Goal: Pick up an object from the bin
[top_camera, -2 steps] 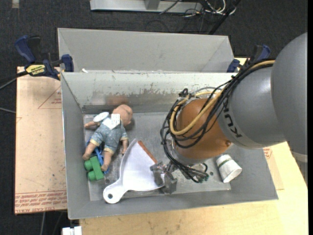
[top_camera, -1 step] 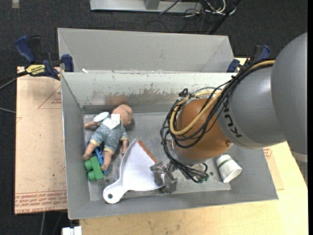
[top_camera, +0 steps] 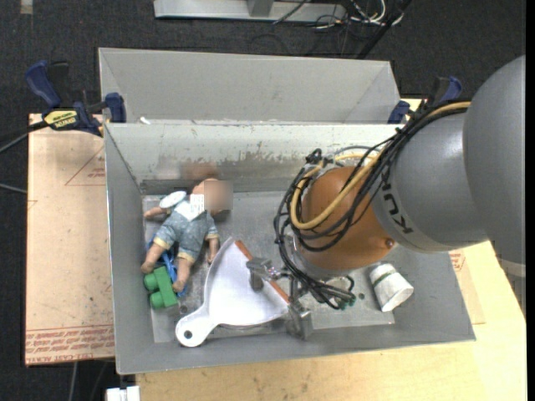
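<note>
Camera view. Item one: grey sheet-metal bin (top_camera: 125,249) with sloped walls, holding a small lot of loose things on its floor. Item two: grey robot arm (top_camera: 468,174) entering from the right, wrist wrapped in an orange-brown dome cover (top_camera: 338,220) and looped with black and yellow cables (top_camera: 368,174). Item three: two-finger metal gripper (top_camera: 280,297), low over the front middle of the bin floor; its fingers (top_camera: 298,324) stand apart, one on the upper right edge of a flat white plastic scoop with a holed handle (top_camera: 230,295), the other at the scoop's lower right corner. Item four: thin orange-brown edge strip, part of the scoop, lying slantwise along its right edge and running into the gap between the fingers; nothing is clamped. Item five: soft doll in pale blue-grey clothes (top_camera: 188,228), lying at the left of the bin, feet toward the front. Item six: green plastic block toy (top_camera: 160,289), just beside the doll's legs, with a small blue piece (top_camera: 170,266) touching it. Item seven: short white cylinder (top_camera: 389,286), tilted, at the right front, well apart from the scoop. Item eight: small green scrap (top_camera: 349,301), between cylinder and gripper.
</note>
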Robot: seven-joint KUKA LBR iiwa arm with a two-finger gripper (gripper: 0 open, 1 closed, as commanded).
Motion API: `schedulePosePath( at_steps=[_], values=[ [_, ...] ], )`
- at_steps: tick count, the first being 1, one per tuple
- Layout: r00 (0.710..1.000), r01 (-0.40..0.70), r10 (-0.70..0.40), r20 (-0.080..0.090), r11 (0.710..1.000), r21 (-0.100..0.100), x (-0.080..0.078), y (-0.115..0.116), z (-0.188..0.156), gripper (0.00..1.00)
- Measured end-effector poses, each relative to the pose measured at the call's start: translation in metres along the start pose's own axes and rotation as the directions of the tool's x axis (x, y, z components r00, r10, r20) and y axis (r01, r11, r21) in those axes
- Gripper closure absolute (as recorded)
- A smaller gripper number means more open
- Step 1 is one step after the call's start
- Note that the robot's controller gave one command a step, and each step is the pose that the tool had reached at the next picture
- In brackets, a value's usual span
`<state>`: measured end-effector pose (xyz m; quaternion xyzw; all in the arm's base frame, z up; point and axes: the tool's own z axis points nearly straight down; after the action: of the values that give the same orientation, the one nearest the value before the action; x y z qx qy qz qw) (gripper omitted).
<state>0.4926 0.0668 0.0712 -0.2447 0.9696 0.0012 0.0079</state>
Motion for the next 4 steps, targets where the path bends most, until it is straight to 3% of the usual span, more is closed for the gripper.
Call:
schedulePosePath(
  at_steps=[1, 4],
  values=[
    [1.000, 0.000, 0.000, -0.010, 1.000, -0.003, 0.0027, 0.0006, 0.0008, 1.00],
    [1.000, 0.000, 0.000, -0.010, 1.000, -0.003, 0.0027, 0.0006, 0.0008, 1.00]
  ],
)
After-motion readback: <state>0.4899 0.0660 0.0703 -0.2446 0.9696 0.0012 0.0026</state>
